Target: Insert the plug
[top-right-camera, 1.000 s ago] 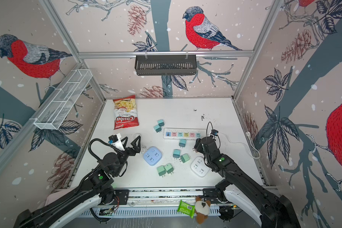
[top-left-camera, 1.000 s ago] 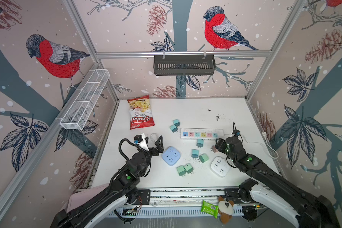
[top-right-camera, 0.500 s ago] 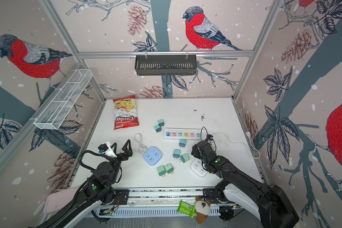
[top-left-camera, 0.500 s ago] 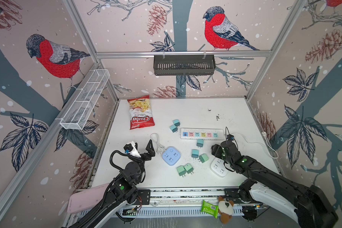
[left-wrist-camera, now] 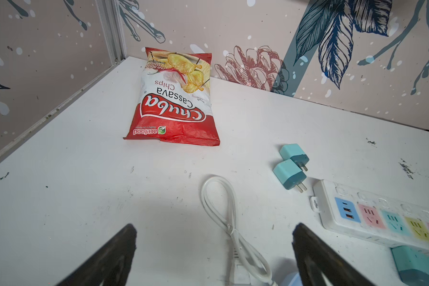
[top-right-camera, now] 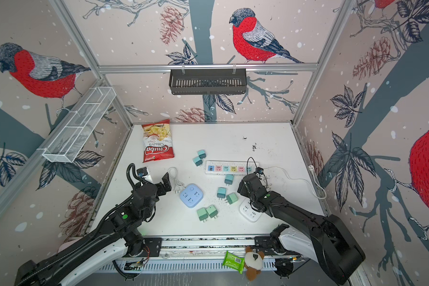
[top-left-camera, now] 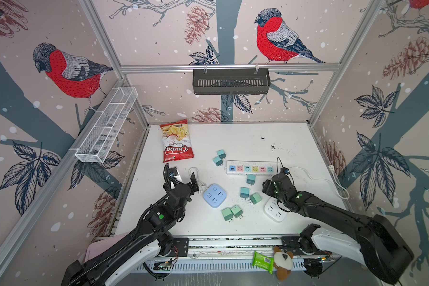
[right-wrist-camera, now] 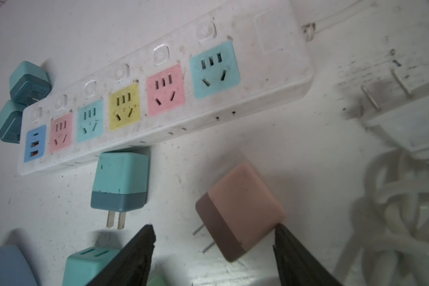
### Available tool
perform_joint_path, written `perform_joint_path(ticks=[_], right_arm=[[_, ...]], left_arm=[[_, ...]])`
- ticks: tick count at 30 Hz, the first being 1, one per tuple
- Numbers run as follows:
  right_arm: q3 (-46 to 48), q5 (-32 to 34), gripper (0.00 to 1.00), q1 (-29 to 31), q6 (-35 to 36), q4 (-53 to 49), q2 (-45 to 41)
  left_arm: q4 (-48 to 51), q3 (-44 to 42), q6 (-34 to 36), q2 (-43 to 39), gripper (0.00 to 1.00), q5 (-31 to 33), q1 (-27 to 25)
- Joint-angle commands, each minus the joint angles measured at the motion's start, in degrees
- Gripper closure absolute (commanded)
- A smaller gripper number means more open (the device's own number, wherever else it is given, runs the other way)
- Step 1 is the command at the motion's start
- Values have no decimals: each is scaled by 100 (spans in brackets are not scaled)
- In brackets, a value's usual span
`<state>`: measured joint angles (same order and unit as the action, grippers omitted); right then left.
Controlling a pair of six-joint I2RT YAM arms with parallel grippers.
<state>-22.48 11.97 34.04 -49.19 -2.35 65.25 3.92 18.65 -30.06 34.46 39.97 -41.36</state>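
In the right wrist view, a pink plug with a brown base lies tilted and slightly blurred just beyond my right gripper. The gripper is open: one fingertip touches the plug's corner and the other stands clear of it. The white power strip with coloured sockets lies beyond. In both top views my right gripper hides the pink plug, just in front of the power strip. My left gripper is open and empty over a looped white cable.
Several teal and green plugs lie scattered in front of the strip. A blue cube socket and a white cube socket sit near the front. A chips bag lies at the back left. A white two-prong plug with coiled cord lies beside my right gripper.
My left arm drew back toward the front edge, then came forward again over the cable loop. My right gripper shifted a little away from the strip toward the front.
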Motion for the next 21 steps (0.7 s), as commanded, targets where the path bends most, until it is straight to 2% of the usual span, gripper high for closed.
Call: perform_joint_path(ticks=[1, 4, 11, 17, 21], right_arm=[[-170, -46, 25, 6, 84, 329, 330], [-378, 30, 26, 15, 136, 349, 627], [-782, 445, 28, 105, 226, 198, 1345], [-1124, 1077, 32, 567, 176, -205, 1759], [-1171, 1142, 39, 648, 155, -240, 1983]], left_arm=[[-85, -134, -35, -321, 2, -2, -3], [-376, -412, 269, -737, 2, -100, -1], [-278, -543, 247, -1233, 2, -134, -3], [-331, -530, 256, -1114, 2, -127, -3], [-289, -435, 211, -902, 2, -95, -3]])
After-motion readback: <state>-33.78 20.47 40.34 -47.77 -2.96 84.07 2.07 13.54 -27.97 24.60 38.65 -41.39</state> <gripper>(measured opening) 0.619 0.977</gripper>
